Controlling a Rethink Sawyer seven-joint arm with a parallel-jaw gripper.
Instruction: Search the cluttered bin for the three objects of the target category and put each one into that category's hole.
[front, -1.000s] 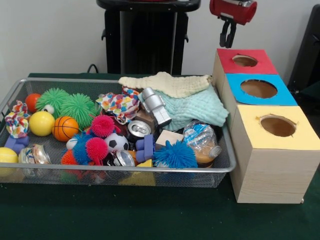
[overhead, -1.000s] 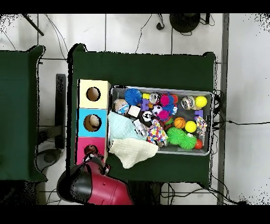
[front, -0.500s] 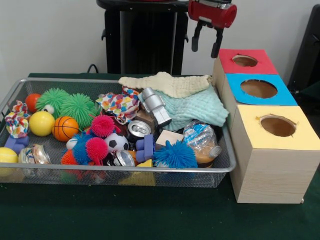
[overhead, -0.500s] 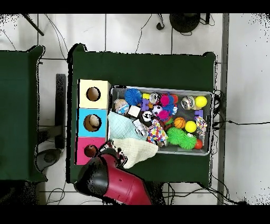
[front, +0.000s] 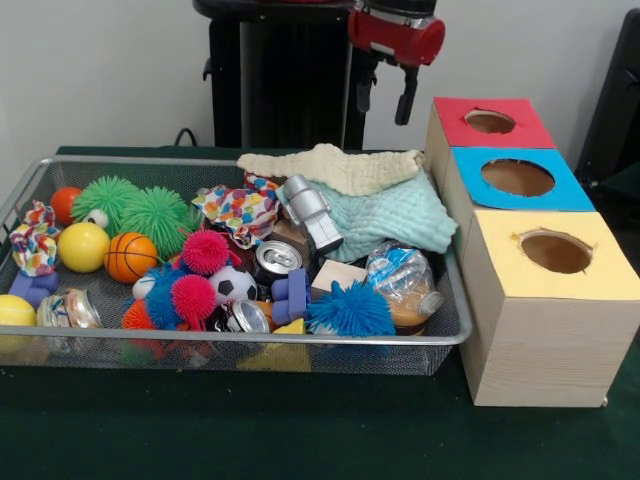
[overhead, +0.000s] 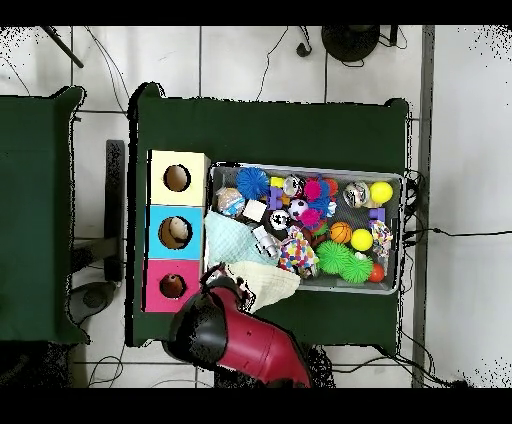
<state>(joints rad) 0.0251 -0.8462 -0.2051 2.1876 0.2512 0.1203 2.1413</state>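
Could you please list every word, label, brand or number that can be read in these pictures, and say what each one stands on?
None can be read.
The crushed cans in the wire bin show only bare metal tops; any print on their sides is too blurred to read.
The plastic bottle shows a blue patch, perhaps a label, but no letters can be made out.
The red, blue and yellow box tops are blank.

Three wooden boxes (front: 530, 250) are standing in a row, one hole each. Two green spiky balls (front: 135, 207), two pink ones (front: 200, 270) and two blue (front: 350, 310) are lying in the basket, plus two yellow balls (front: 83, 246) and two cloths (front: 380, 215) beneath the gripper.
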